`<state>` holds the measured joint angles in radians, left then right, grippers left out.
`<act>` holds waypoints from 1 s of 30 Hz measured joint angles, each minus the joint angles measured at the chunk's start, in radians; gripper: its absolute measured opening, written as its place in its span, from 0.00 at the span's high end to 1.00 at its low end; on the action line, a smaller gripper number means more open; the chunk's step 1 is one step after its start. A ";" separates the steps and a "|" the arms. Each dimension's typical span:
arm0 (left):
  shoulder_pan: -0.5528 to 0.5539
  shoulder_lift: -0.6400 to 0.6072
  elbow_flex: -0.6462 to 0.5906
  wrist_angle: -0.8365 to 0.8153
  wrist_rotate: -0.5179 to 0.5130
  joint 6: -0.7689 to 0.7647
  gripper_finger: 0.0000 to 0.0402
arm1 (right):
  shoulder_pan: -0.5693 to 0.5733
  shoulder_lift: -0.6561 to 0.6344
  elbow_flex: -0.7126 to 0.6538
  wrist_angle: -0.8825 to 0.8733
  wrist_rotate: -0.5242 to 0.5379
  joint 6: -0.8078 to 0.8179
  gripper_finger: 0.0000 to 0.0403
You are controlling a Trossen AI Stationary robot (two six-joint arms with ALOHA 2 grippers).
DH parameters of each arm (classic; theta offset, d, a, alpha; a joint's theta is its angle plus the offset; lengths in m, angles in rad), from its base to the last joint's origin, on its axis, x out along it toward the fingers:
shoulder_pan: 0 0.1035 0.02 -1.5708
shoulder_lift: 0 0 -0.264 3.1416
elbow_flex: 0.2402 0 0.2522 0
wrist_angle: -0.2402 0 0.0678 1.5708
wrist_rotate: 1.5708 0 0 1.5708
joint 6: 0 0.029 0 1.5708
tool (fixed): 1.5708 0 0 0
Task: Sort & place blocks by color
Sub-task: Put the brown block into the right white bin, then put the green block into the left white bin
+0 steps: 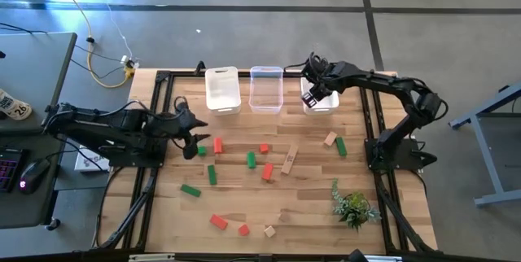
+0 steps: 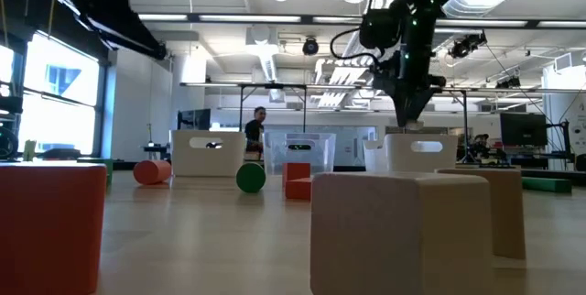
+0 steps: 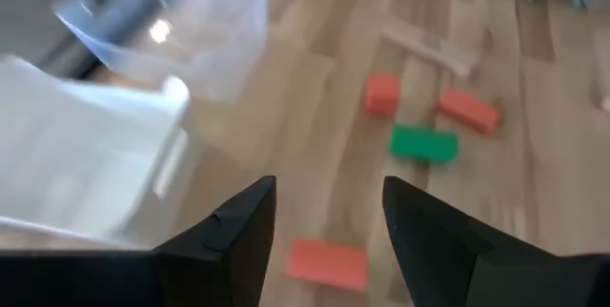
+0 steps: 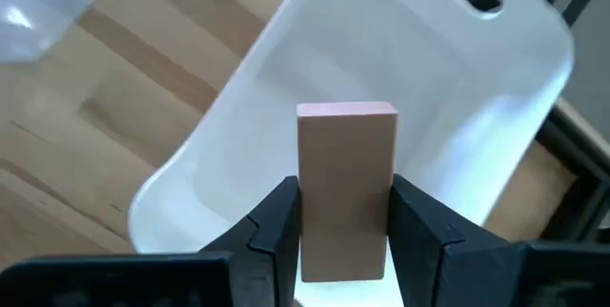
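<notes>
Desk: wood slats, three bins in a row along the far edge. White bin toward the far-left corner, clear bin mid, second white bin to its right.

Right arm reaches over that right-hand white bin; right pincer hangs above it, clamped on a tan block held upright between the fingers, bin interior directly below.

Left arm lies along the left edge; left pincer is parted halfway with nothing between the fingers, a red block on the desk just ahead of it.

Rest of the blocks, green, red and tan, scattered across mid-desk and toward the near edge. Small plant near the near-right corner.
</notes>
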<state>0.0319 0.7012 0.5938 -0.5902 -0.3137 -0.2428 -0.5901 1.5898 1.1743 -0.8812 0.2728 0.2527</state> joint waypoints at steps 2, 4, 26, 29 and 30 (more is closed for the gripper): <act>0.000 0.022 0.000 -0.036 0.028 -0.030 0.54 | 0.001 0.000 -0.020 0.023 -0.004 0.000 0.74; 0.000 0.045 0.000 -0.071 0.051 -0.061 0.54 | 0.001 0.000 -0.037 0.038 -0.013 0.000 0.74; -0.038 0.360 -0.001 -0.252 0.126 -0.183 0.54 | 0.002 0.000 -0.078 0.099 0.034 -0.031 0.55; -0.042 0.405 -0.001 -0.248 0.127 -0.185 0.54 | 0.002 0.000 -0.078 0.099 0.034 -0.044 0.52; -0.042 0.419 -0.001 -0.245 0.127 -0.185 0.54 | 0.002 0.000 -0.078 0.099 0.034 -0.045 0.51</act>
<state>-0.0097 1.1201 0.5926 -0.8356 -0.1866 -0.4274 -0.5884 1.5898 1.0958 -0.7822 0.3069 0.2081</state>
